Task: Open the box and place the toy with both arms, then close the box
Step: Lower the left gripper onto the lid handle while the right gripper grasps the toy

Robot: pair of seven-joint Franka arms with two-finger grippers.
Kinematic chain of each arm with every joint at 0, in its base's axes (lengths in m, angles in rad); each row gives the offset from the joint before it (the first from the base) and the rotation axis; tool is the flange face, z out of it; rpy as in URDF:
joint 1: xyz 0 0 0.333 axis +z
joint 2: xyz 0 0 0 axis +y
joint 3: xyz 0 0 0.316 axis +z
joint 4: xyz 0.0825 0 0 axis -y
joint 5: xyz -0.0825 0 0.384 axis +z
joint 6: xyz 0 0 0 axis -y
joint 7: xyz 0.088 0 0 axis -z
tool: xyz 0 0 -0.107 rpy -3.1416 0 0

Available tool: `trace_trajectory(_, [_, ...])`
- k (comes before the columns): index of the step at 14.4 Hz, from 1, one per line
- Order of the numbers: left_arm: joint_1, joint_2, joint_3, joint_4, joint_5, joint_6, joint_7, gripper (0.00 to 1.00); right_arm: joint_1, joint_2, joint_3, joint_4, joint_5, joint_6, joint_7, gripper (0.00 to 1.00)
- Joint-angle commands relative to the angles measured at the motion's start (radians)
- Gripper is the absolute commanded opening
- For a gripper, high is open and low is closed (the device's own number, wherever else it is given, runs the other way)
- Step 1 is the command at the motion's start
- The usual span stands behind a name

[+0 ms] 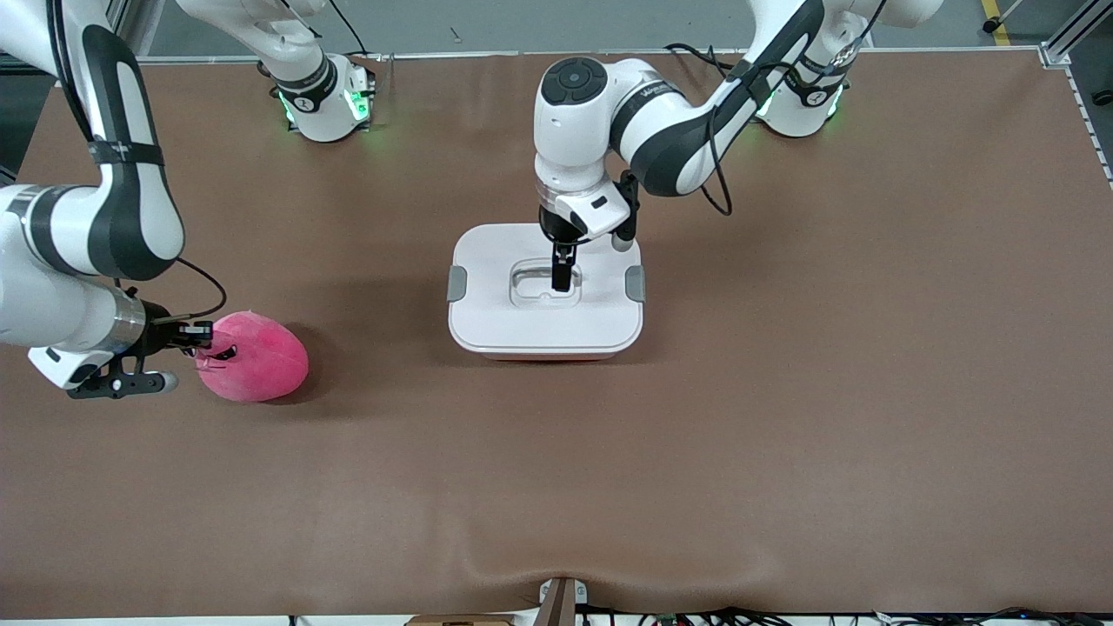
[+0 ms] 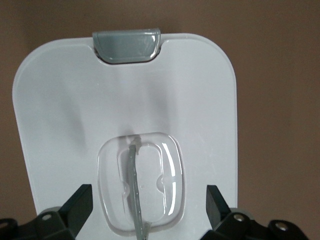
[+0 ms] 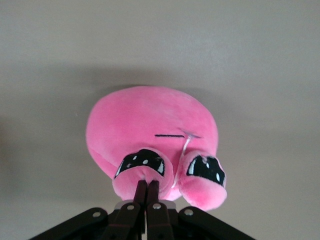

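Note:
The box (image 1: 522,326) stands mid-table, its white lid on, with a grey clip (image 1: 456,283) at each end and only a sliver of salmon tub showing below. My left gripper (image 1: 563,276) is down over the clear recessed handle (image 1: 545,287). In the left wrist view the lid (image 2: 125,100) fills most of the frame, and the gripper (image 2: 148,196) is open, with one finger (image 2: 80,206) on each side of the handle bar (image 2: 134,185). The pink toy (image 1: 261,358) hangs above the table at the right arm's end. My right gripper (image 1: 209,343) is shut on a fold of the toy (image 3: 145,125) by its eye marks (image 3: 146,186).
Brown table mat (image 1: 783,391) spreads around the box and under the toy. The arms' green-lit bases (image 1: 326,104) stand along the table edge farthest from the front camera. A small bracket (image 1: 561,600) and cables sit at the nearest edge.

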Motion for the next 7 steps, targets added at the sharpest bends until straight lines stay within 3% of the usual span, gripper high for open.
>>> trace_trajectory(1, [-0.019,0.044,0.003,0.025,0.081,0.052,-0.158,1.00,0.007,-0.017,0.004,0.068,-0.016,-0.050,-0.033,0.00])
trace_trajectory(7, [-0.047,0.072,0.003,0.031,0.166,0.056,-0.306,1.00,0.042,-0.032,0.006,0.162,-0.015,-0.163,-0.039,0.00])
